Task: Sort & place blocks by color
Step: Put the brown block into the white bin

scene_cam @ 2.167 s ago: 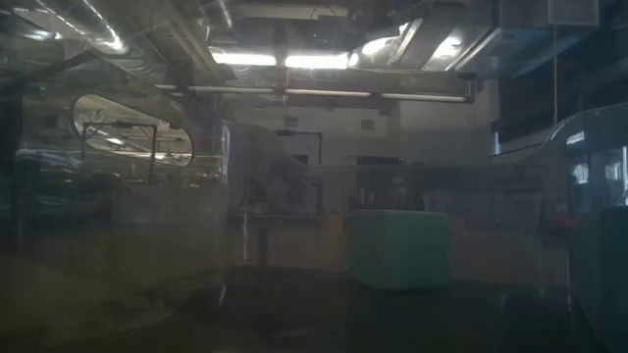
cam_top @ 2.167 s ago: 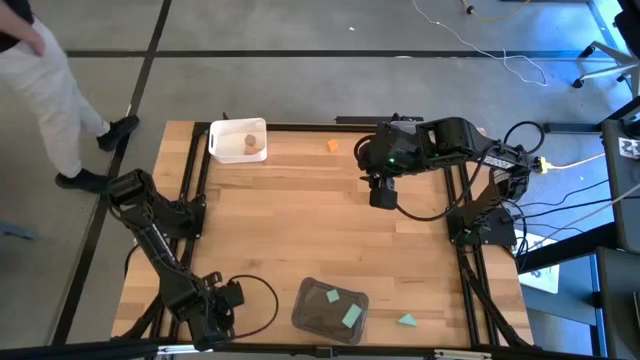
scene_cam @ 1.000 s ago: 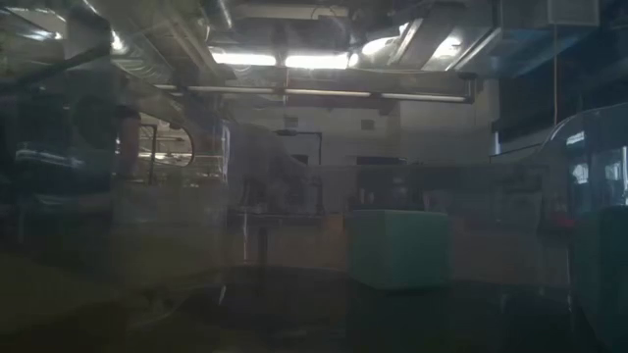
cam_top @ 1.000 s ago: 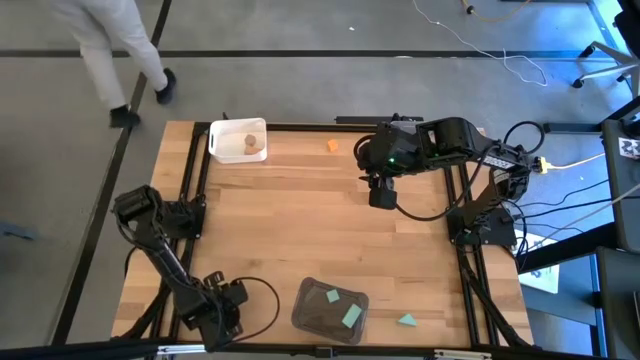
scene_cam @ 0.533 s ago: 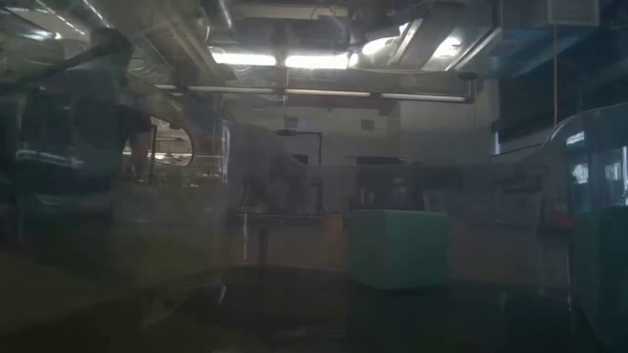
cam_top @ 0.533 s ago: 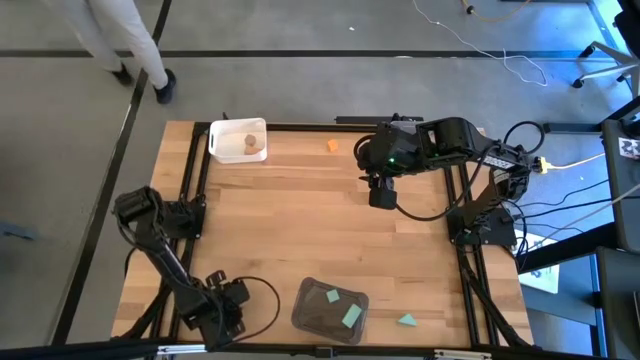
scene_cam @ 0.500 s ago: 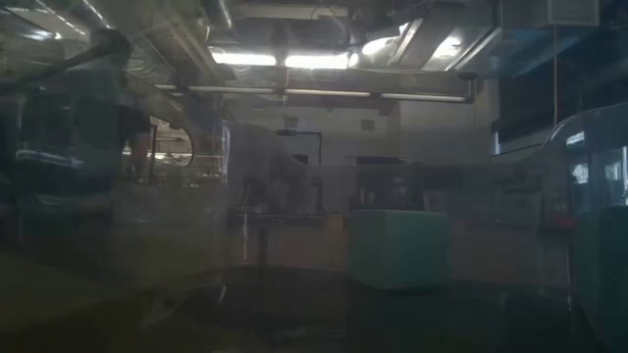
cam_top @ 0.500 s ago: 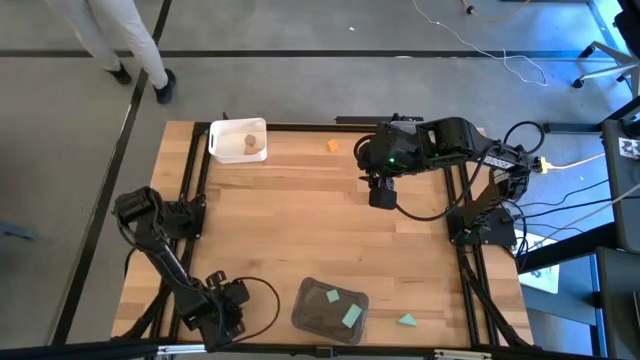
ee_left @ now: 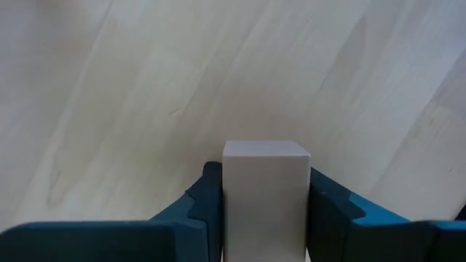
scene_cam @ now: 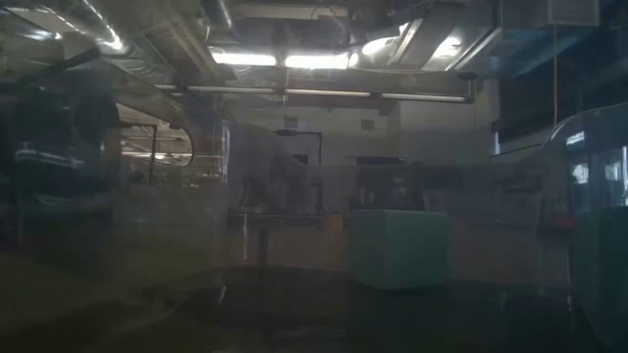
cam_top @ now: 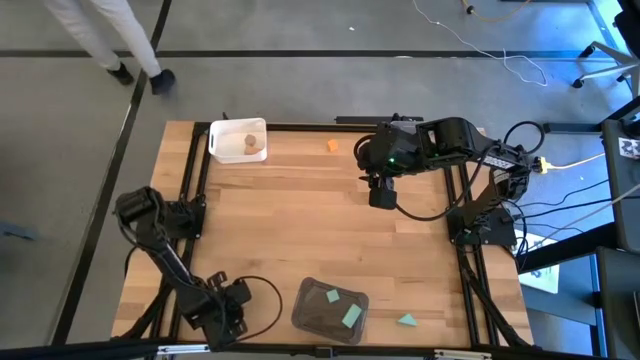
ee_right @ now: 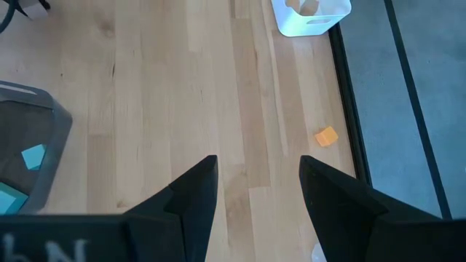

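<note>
pale natural-wood block point(ee_left: 266, 196), squared and upright, sits between the left gripper point(ee_left: 266, 218) fingers at the table's near-left corner; the teal pads touch both its sides, so we read the gripper as clamped on it. over the last second the jaws have narrowed onto it, and the arm has barely shifted. we judge this the start of a pick, bound for the white plastic tray point(cam_top: 239, 141) that already holds a pale piece. right gripper point(ee_right: 258, 193) hangs fingers apart over the far-right of the wooden table point(cam_top: 300, 220), near the small orange block point(cam_top: 333, 145). teal pieces lie in the dark grey tray point(cam_top: 330, 308), one teal wedge point(cam_top: 407, 320) beside it. the high view hides the held block under the arm; the low view is murky and shows neither arm.
</note>
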